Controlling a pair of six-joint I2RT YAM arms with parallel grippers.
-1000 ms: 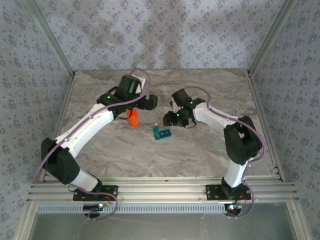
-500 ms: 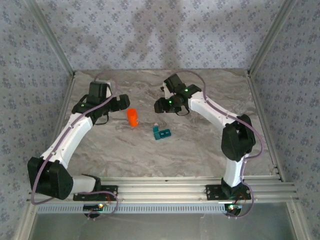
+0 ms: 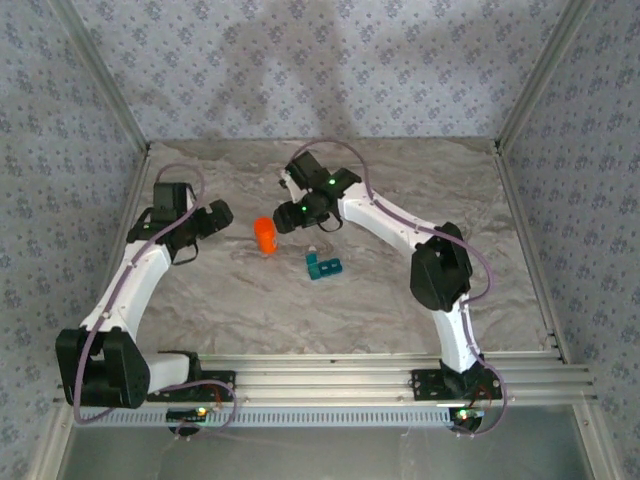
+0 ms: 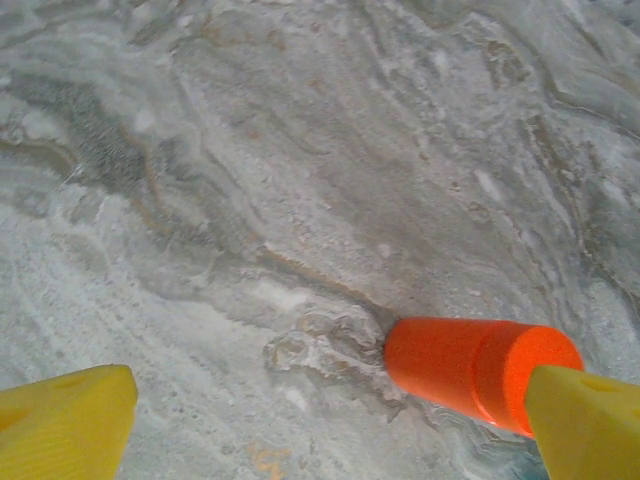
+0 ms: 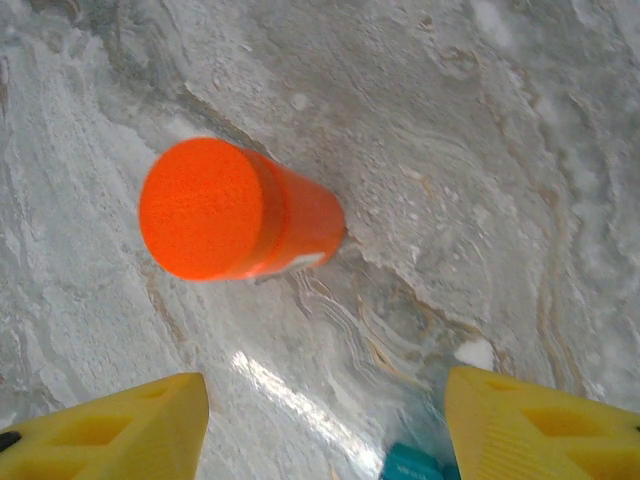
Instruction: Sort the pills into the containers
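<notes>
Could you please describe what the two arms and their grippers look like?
The left arm and right arm have white link shells, black joint housings with green lights, and lilac cables looping alongside. The fingers are blocky yellow plastic.

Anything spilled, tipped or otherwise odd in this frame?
Nothing stands out. The orange bottle stands upright and capped; the teal containers sit apart from it on the table. No spill that I can make out.

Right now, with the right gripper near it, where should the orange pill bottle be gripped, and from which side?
Probably across the round body of the orange pill bottle, just under its cap, coming from above: it stands upright, and the open right gripper hovers near it, fingers spread wider than the bottle.
</notes>
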